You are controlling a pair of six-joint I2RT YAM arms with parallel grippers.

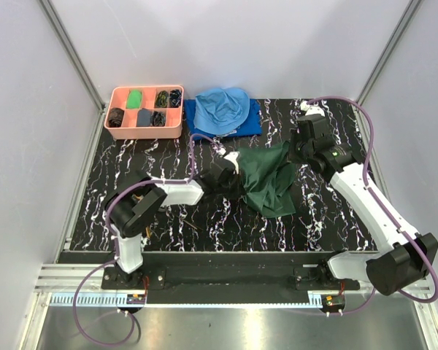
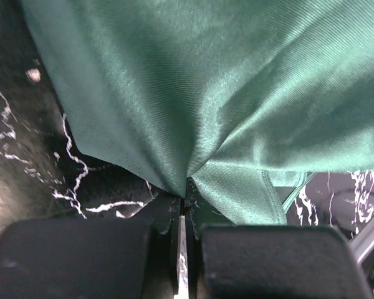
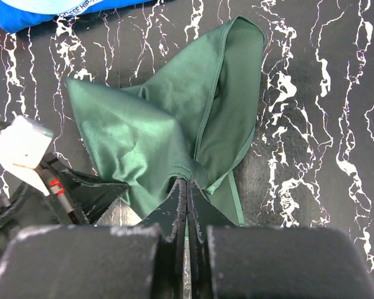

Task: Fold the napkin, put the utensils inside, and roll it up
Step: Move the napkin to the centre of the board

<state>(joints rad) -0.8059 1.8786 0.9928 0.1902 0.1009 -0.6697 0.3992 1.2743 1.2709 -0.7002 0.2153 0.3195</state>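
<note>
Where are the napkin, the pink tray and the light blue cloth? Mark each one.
napkin point(image 1: 270, 182): top view, middle of the crumpled green cloth.
pink tray point(image 1: 143, 133): top view, its near wall.
light blue cloth point(image 1: 223, 108): top view, centre of the heap.

On the table point(image 1: 204, 215), right of centre: napkin point(image 1: 270, 182). At its left side, left gripper point(image 1: 230, 169); at its far right corner, right gripper point(image 1: 293, 151). At the far left corner, tray point(image 1: 144, 133). Right of that, along the far edge, upper cloth point(image 1: 223, 108) on lower cloth point(image 1: 252, 125).
</note>
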